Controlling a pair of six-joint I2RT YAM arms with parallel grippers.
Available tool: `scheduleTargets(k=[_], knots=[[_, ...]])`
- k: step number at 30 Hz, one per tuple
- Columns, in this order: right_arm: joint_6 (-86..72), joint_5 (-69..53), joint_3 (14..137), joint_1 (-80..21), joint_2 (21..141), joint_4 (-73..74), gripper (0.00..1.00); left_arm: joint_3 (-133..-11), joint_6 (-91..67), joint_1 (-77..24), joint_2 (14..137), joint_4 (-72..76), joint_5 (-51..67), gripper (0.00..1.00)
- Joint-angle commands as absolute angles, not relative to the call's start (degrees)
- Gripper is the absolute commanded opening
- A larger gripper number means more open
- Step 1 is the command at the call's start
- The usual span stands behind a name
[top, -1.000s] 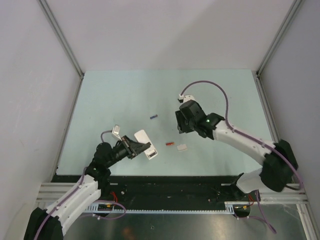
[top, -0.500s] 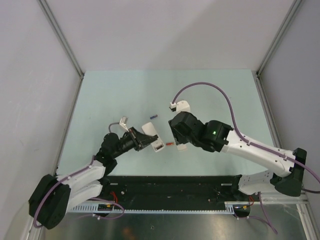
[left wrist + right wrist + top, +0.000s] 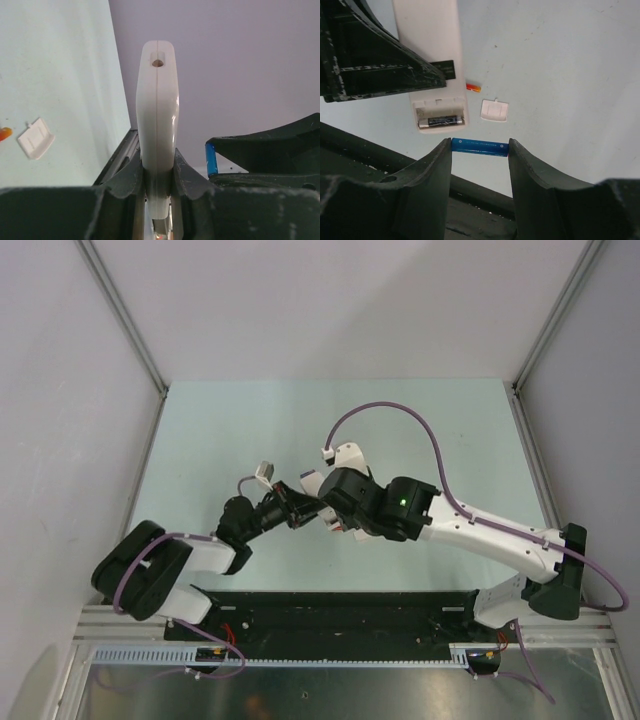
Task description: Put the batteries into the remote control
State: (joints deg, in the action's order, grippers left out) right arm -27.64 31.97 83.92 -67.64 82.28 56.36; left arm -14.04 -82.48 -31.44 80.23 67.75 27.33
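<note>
Remote control (image 3: pixel 437 40) is clamped by left fingers (image 3: pixel 125 182), bay (image 3: pixel 440 110) exposed; blue battery (image 3: pixel 480 146) is pinched endwise by right fingers (image 3: pixel 432 175), probably to be slotted in there.

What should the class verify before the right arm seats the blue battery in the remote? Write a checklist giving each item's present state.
1. Left gripper clamped on the remote control: ok.
2. Right gripper holding the blue battery by its ends: ok.
3. Compartment open, cover off: ok.
4. Free slot beside the black battery: ok.
5. Blue battery parallel to the black battery: ok.
6. Blue battery's polarity matches the slot: cannot tell.
</note>
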Motion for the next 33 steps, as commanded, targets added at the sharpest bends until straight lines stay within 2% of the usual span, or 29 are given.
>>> scheduleTargets(k=[1,33], knots=[[-28.1,34.5,88.5,-67.8,84.5,57.6,0.28,-17.7,-86.8,-32.4,82.8,81.5,29.0,0.00],[-25.8,33.0,88.9,-68.9,91.1,57.9,0.28,-15.5,-85.6,-34.2,83.5,82.0,28.2,0.00]])
